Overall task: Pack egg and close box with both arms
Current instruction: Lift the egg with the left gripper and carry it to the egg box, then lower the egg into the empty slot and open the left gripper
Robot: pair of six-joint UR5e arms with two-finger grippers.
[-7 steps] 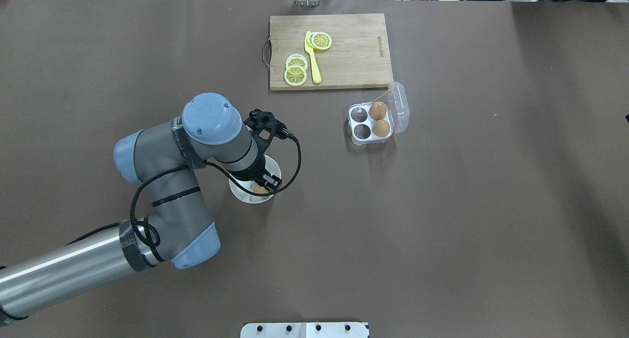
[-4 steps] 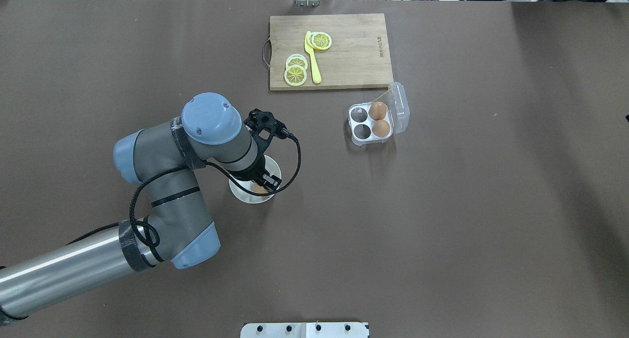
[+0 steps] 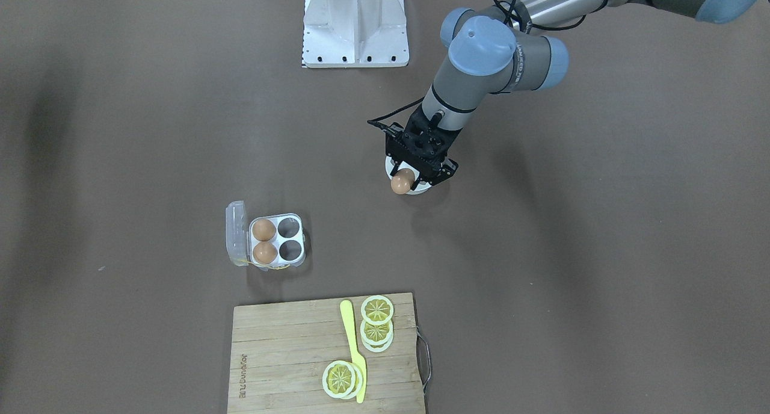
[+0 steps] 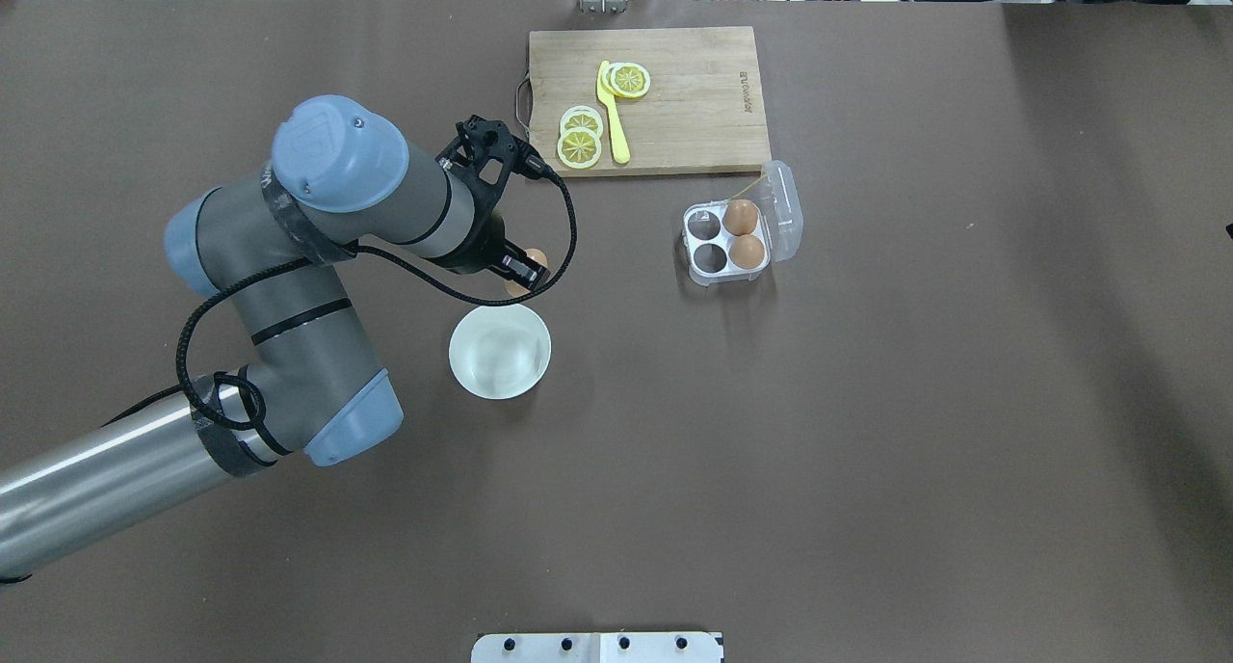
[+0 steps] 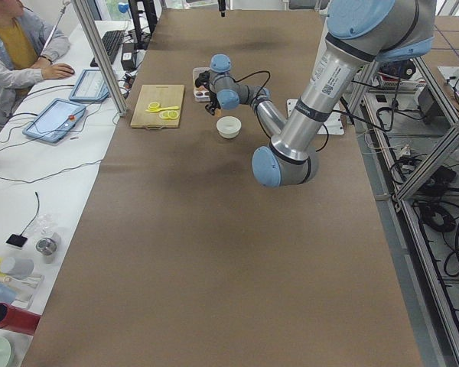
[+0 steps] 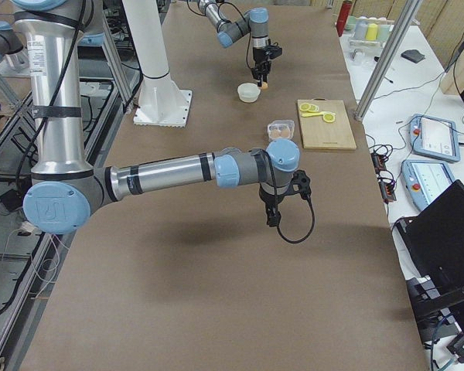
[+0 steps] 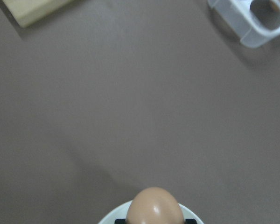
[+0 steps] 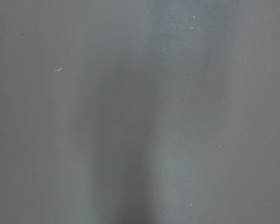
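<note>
**Egg [image 3: 401, 183] clamped in the left gripper [image 3: 410, 177] over the white bowl [image 3: 423, 191]**

Front-facing view: the egg is held between the gripper's fingers, in the air over the bowl's rim, near the middle of the table [image 3: 541, 281]. The clear egg carton [image 3: 278, 242] is seen open towards the operators' edge, just beside a corner of the bamboo cutting board [image 3: 289, 354]. Two packed eggs [image 3: 263, 230] fill the cells next to the lid, and the other two cells are bare.

Overhead view: the egg [image 4: 540, 259] is partly hidden by the left gripper [image 4: 528, 270]. It is held between the bowl [image 4: 500, 351] and the board [image 4: 674, 114], well apart from the carton [image 4: 729, 275]. Lemon slices [image 4: 579, 147] and a yellow knife [image 4: 614, 123] lie on the board at the far edge.

Left side view: the left arm [image 5: 294, 130] is stretched along the table to just beyond the bowl [image 5: 229, 127].

Right side view: the right arm [image 6: 170, 171] is reached out over bare table towards the robot's right end. Whether the right gripper [image 6: 272, 218] is spread or closed cannot be told.

Left wrist view: the egg [image 7: 155, 208] is seen at the bottom middle with the bowl's rim [image 7: 114, 215] under it. A carton corner [image 7: 252, 28] is seen at the top right.

Right wrist view: only brown table surface [image 8: 140, 112] is shown.
</note>
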